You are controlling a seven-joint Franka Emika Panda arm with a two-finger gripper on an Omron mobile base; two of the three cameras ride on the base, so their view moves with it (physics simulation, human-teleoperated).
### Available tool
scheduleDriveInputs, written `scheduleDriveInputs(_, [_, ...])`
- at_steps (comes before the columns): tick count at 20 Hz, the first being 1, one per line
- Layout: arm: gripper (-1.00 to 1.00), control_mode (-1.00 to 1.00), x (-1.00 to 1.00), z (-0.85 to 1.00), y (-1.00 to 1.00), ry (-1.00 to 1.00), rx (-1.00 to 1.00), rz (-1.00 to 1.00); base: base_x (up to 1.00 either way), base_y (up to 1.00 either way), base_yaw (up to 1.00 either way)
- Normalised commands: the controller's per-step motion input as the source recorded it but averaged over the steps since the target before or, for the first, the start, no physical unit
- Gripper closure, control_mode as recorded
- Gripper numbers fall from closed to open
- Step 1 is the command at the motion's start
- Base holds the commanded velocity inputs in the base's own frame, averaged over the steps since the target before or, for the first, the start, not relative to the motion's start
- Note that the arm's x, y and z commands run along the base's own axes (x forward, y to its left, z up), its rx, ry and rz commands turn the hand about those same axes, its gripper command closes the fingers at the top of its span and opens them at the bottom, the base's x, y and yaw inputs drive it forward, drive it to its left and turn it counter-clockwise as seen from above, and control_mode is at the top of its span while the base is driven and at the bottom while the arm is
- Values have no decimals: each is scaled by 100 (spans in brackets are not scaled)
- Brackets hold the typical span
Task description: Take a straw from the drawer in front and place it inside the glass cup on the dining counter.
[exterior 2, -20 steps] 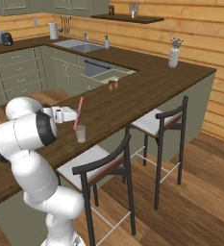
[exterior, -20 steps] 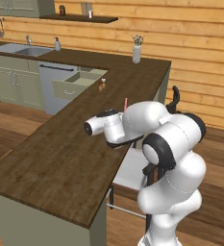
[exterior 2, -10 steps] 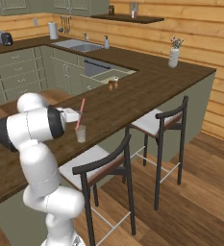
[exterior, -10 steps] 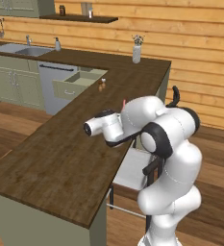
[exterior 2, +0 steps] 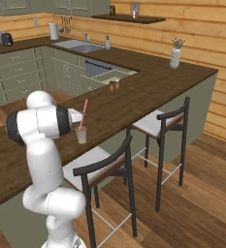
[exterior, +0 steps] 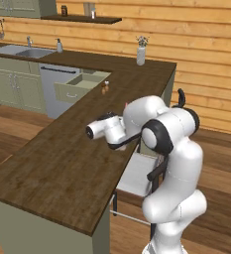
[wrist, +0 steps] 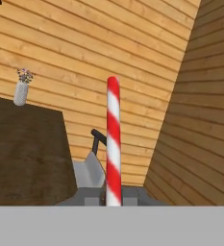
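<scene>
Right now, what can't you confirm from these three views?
- Gripper: its fingertips sit behind the robot's own body in the left base view and look tiny in the right one, so jaw state is unknown.
- Straw: lower end at the glass cup's rim; release can't be judged. In the hand view the bottom edge cuts it off.
- Drawer: stands open, contents too small to tell.

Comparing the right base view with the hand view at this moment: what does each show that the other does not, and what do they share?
Right base view alone: the small clear glass cup on the dark brown wood-plank dining counter, the straw's lower end at its rim, the open pale sage-green drawer and the steel sink. Hand view alone: the straw's red and white spiral bands close up. Both: the thin reddish-pink straw, the white flower vase, a dark-framed stool and the plank wall.
</scene>
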Motion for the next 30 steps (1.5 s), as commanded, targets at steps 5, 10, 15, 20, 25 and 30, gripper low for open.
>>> scheduleDriveInputs(5, [100,-100,18,-14,0,0,0,0,0,0,0])
scheduleDriveInputs(10, [100,-100,27,-18,0,0,0,0,0,0,0])
scheduleDriveInputs(15, [100,-100,28,-24,0,0,0,0,0,0,0])
scheduleDriveInputs(20, [100,-100,25,-23,3,0,0,0,0,0,0])
scheduleDriveInputs(25, [100,-100,-9,-3,1,-6,0,0,0,0,0])
scheduleDriveInputs(30, [100,-100,-44,0,0,-16,0,0,0,0,0])
